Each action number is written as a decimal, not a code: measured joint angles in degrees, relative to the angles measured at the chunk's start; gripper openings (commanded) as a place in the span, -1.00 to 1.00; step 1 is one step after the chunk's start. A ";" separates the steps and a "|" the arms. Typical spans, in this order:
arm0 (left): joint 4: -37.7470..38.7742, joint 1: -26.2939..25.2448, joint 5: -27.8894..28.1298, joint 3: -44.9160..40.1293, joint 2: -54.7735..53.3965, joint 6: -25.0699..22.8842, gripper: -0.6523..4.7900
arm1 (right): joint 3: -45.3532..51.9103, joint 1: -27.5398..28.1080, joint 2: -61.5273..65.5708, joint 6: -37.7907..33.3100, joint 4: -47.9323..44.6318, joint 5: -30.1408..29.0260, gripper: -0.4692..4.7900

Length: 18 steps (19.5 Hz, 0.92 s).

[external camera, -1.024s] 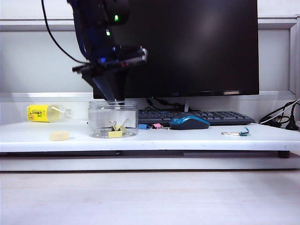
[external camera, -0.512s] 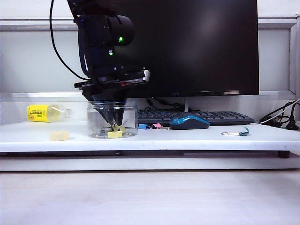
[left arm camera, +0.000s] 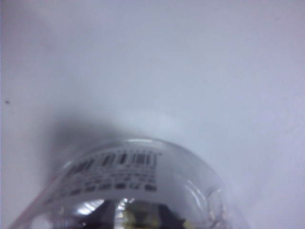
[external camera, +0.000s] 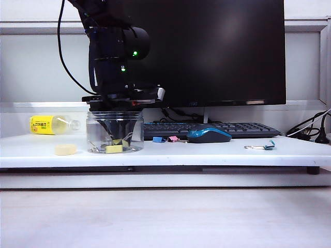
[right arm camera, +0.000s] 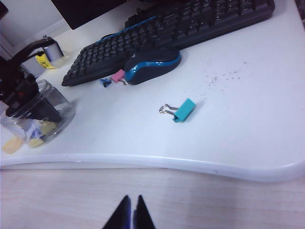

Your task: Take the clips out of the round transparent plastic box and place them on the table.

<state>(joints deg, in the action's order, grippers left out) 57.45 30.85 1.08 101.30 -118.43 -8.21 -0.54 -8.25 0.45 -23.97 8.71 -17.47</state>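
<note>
The round transparent plastic box (external camera: 115, 132) stands on the left part of the white surface (external camera: 207, 152), in front of the monitor (external camera: 207, 51) and left of the keyboard (external camera: 217, 128). It is a wide, squat, clear cylinder, and the left wrist view shows a white label with black bars and print on its wall (left arm camera: 119, 167). The clips (external camera: 115, 147) lie on its floor: small yellow bodies with thin silver wire handles, also seen through the wall from the right wrist view (right arm camera: 40, 133).

The left gripper (external camera: 116, 132) reaches straight down into the box from above, its dark fingers tapering toward the clips. Through the plastic the tips are hard to make out; it is partly open, but I cannot tell whether it touches a clip.

The right gripper (right arm camera: 131, 212) hangs well away at the near right, off the front edge of the surface, its two dark fingers pressed together with nothing between them.

Elsewhere on the surface: a yellow-labelled bottle (external camera: 51, 124) lying on its side at the far left, a pale eraser-like block (external camera: 65, 149) near it, blue (external camera: 158, 139) and pink (external camera: 174, 138) clips beside a blue and black mouse (external camera: 208, 135), and a teal clip (external camera: 268, 146) alone to the right.
</note>
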 measured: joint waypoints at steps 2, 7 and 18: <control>0.00 -0.02 -0.17 0.46 -0.66 0.00 -0.32 | 0.00 0.00 0.00 0.00 0.04 0.59 -0.74; -0.72 -0.02 -0.20 0.77 -1.20 0.02 -0.48 | 0.00 0.00 0.00 0.00 0.07 0.81 -0.74; -2.47 0.11 0.04 0.04 -0.13 0.00 -0.49 | 0.00 0.00 0.02 0.00 0.09 0.85 -0.74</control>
<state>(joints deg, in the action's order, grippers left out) 54.98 30.96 1.13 101.34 -118.56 -8.21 -0.54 -8.25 0.47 -23.97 8.80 -16.62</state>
